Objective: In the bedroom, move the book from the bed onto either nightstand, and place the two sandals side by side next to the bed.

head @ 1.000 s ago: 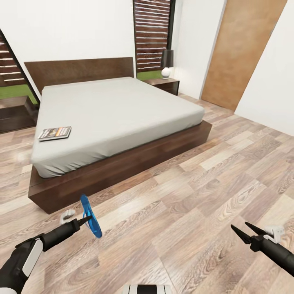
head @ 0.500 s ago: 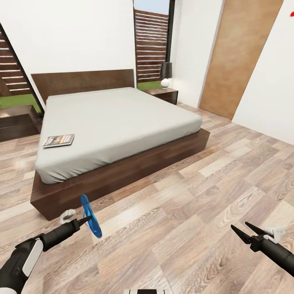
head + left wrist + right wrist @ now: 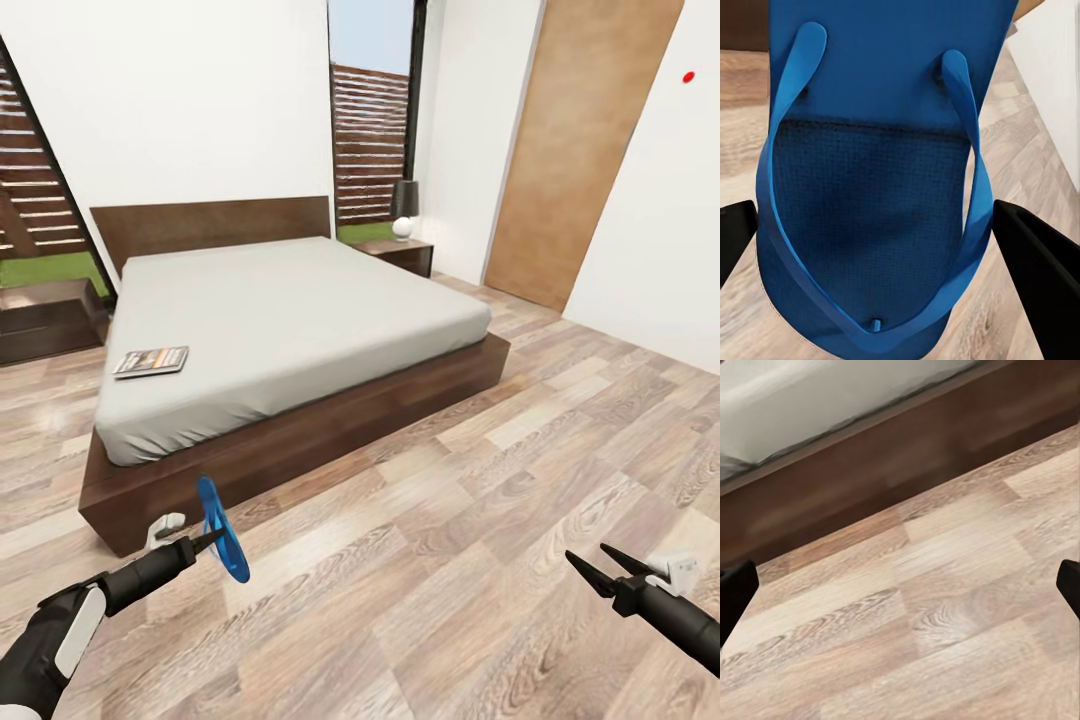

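While the book (image 3: 151, 361) is seen lying on the bed (image 3: 290, 310), a blue sandal (image 3: 222, 528) is held upright, apparently pinched by the left gripper (image 3: 208, 541). The right gripper (image 3: 590, 568) is held with jaws parted and empty above the wood-plank floor (image 3: 480, 520).

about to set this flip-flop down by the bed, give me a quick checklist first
1. Left hand shut on the bright-blue flip-flop: ok.
2. Flip-flop lying flat: not ok, it hangs on edge above the floor.
3. Bare wood-plank floor beside the dark-brown bed frame: ok.
4. Right hand free: ok, open.
5. Second flip-flop located: cannot tell.
6. Dark paperback book on a nightstand: not ok, on the light-grey mattress.
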Robot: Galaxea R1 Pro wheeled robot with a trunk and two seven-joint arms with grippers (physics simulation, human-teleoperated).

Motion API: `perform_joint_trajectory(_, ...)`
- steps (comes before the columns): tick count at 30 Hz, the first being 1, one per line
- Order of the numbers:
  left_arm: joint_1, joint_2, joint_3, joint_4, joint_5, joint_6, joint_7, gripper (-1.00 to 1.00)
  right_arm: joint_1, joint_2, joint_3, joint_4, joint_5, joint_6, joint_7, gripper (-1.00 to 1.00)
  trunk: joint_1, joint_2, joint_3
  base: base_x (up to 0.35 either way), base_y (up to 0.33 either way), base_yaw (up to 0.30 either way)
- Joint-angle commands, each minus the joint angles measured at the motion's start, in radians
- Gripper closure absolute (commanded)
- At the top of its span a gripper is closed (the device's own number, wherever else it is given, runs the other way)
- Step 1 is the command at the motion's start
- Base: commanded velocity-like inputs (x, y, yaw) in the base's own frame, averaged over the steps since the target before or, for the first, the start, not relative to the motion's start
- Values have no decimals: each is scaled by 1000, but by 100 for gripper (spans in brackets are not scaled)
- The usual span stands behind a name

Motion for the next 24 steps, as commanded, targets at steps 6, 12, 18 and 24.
perform_joint_trajectory(6, -1, -1, 1, 0, 5, 7, -2, 100, 0, 0, -1, 0, -9, 10, 3, -100, -3, 1, 22, 0, 0, 0)
perform_joint_trajectory(12, -1, -1, 1, 0, 5, 7, -2, 100, 0, 0, -1, 0, -9, 10, 3, -100, -6, 3, 46, 0, 0, 0)
perform_joint_trajectory(18, -1, -1, 1, 0, 5, 7, -1, 100, 0, 0, -1, 0, -9, 10, 3, -100, -8, 4, 69, 0, 0, 0)
perform_joint_trajectory(24, -1, -1, 1, 0, 5, 7, -1, 100, 0, 0, -1, 0, -9, 10, 3, -100, -11, 5, 92, 0, 0, 0)
